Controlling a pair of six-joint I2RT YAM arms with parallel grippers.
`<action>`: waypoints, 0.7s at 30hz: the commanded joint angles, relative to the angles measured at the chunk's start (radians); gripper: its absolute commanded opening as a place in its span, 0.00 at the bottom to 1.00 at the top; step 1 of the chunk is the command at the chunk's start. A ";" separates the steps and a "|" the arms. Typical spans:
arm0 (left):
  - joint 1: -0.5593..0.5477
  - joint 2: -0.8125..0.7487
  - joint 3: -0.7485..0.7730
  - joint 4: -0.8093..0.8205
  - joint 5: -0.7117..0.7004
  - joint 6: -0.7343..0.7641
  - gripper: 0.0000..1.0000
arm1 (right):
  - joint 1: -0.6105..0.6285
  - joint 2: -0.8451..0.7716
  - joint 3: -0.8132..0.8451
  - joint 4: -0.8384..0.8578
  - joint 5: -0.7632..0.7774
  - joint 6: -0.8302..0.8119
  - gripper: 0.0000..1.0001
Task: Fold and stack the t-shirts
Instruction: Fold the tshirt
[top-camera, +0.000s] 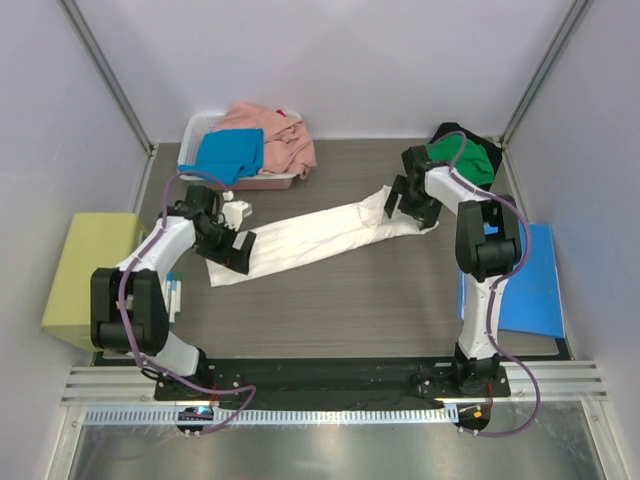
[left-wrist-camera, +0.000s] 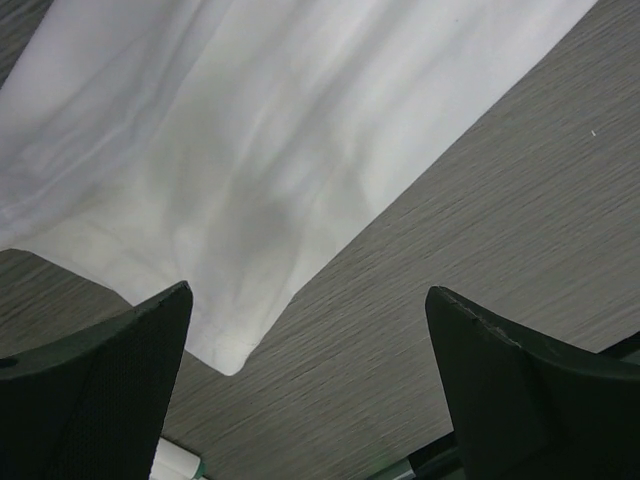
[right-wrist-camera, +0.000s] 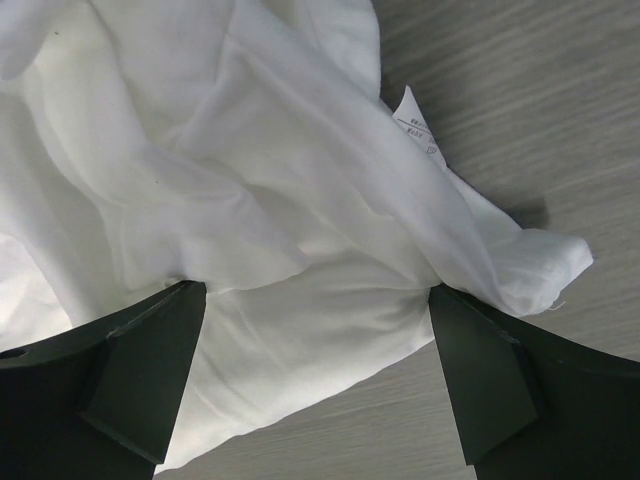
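A white t-shirt (top-camera: 320, 232) lies stretched in a long diagonal band across the table, from front left to back right. My left gripper (top-camera: 238, 250) is open over its front-left end; in the left wrist view (left-wrist-camera: 308, 290) the shirt's corner (left-wrist-camera: 232, 352) lies by the left finger (left-wrist-camera: 120, 370), with bare table between the jaws. My right gripper (top-camera: 405, 203) is open over the bunched back-right end (right-wrist-camera: 300, 200), nothing pinched (right-wrist-camera: 315, 288); a care label (right-wrist-camera: 415, 125) shows. Green (top-camera: 465, 160) and black (top-camera: 450, 132) t-shirts lie at the back right. Bright blue (top-camera: 230, 152) and salmon pink (top-camera: 280, 135) t-shirts lie in the basket.
The white plastic basket (top-camera: 200, 125) stands at the back left. A flat blue folder (top-camera: 535, 285) lies at the right edge. A yellow-green box (top-camera: 90, 270) sits off the left side, with markers (top-camera: 175, 295) beside it. The table (top-camera: 340, 300) is dark wood grain.
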 joint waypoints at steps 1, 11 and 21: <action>0.003 0.011 -0.031 -0.009 0.032 -0.002 1.00 | 0.002 0.073 0.050 0.056 -0.094 -0.009 1.00; 0.003 0.144 0.113 0.102 -0.038 -0.046 1.00 | 0.031 0.067 0.019 0.070 -0.103 -0.010 1.00; 0.002 0.223 0.119 0.157 -0.098 -0.034 1.00 | 0.035 0.067 0.039 0.062 -0.100 -0.006 1.00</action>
